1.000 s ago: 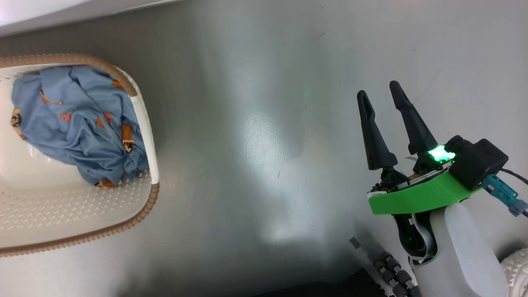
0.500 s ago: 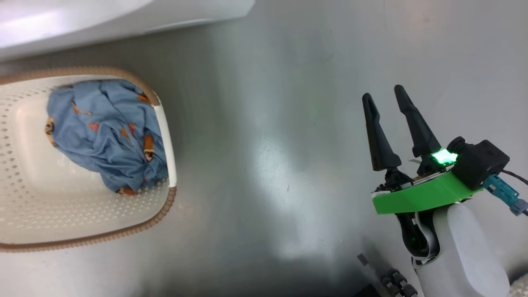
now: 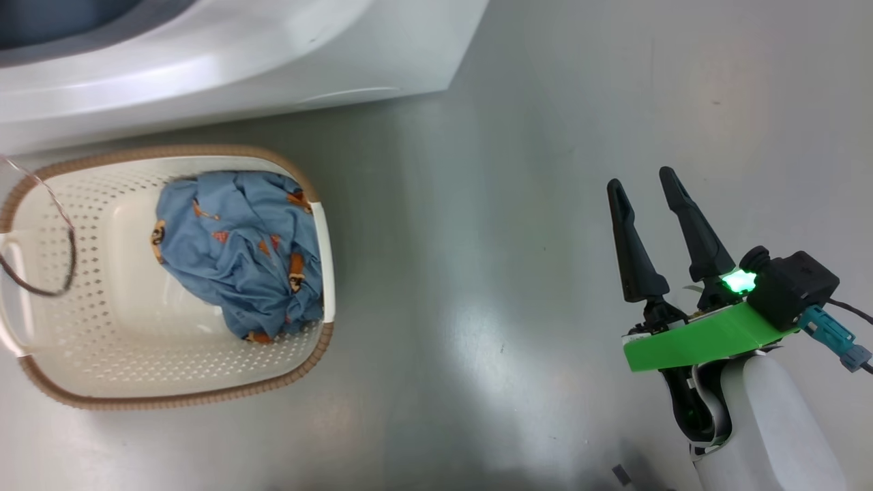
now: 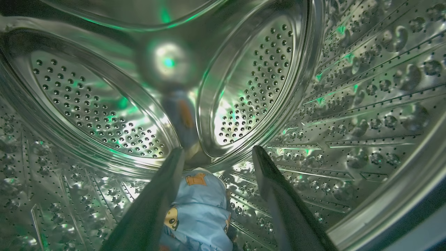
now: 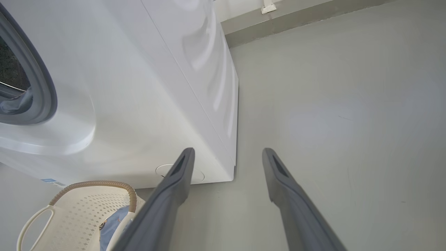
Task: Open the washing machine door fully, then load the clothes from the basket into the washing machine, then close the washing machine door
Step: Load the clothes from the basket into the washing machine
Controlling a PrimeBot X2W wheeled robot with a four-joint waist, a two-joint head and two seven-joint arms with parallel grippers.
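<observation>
in drum [image 4: 97, 104] one garment [image 4: 202, 216], left claw [image 4: 217, 150] spread; basket [image 3: 326, 239] one bundle [image 3: 232, 252]; right claw [image 3: 641, 177] spread.

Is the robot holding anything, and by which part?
Nothing. The left hand is open inside the perforated steel drum, the light blue bear-print cloth lying loose in front of it; the right hand is open over the grey floor.

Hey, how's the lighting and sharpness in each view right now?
Head view: sharp, soft glare on the floor, green lamp blown out. Left wrist view: green reflections over the drum, fisheye bending, near jaws blurred. Right wrist view: even light, jaws soft.
</observation>
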